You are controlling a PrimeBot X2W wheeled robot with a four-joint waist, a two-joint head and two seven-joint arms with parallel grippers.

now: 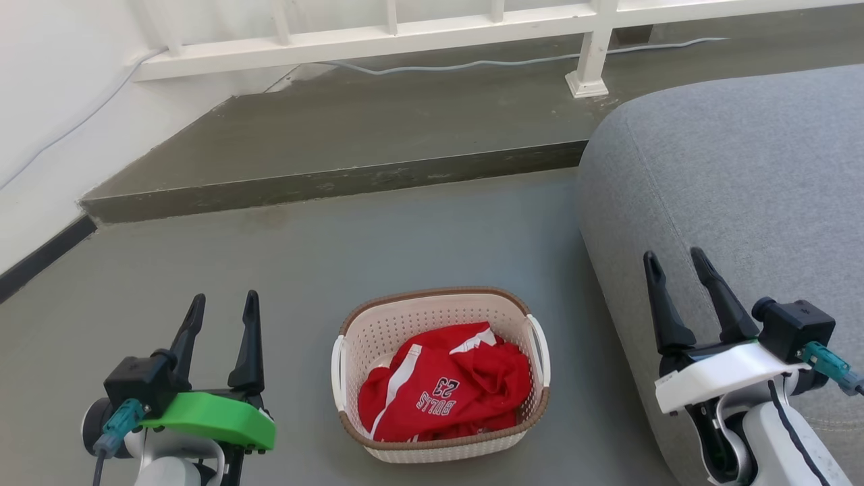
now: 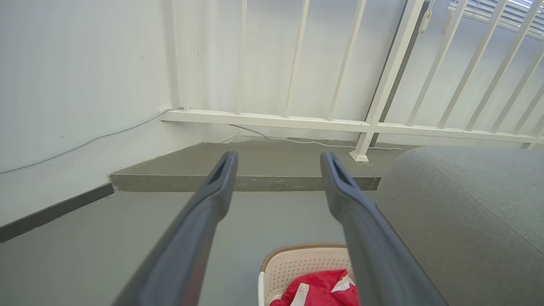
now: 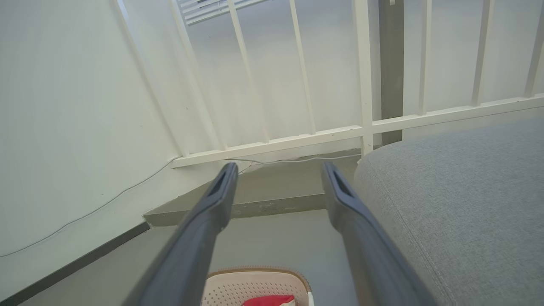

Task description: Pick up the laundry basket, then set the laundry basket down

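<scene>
While both arms are hanging low in front of the robot, the fingers (image 1: 250,344) of the left gripper (image 1: 225,302) are standing spread apart, pointing away from the robot with nothing between them. The right gripper (image 1: 673,258) is keeping its own two fingers apart in the same way, and they are gripping nothing either.

Between the two grippers, and clear of both, the laundry basket (image 1: 432,295) is sitting upright on the grey floor (image 1: 324,243). A crumpled red jersey (image 1: 449,391) with white trim is lying inside it, filling most of the bottom. The left gripper is hovering well to the basket's left, over bare floor.

The right gripper is hanging to the basket's right, in front of the rounded side of a grey sofa (image 1: 729,175). From here it seems to be just off the fabric, though I cannot be sure.

Beyond the basket a low step (image 1: 337,128) is running across the floor. A white railing (image 1: 378,37) is standing on it, and a pale cable (image 1: 472,64) is trailing along beneath the railing. A white wall (image 1: 40,81) is closing off the left side.
</scene>
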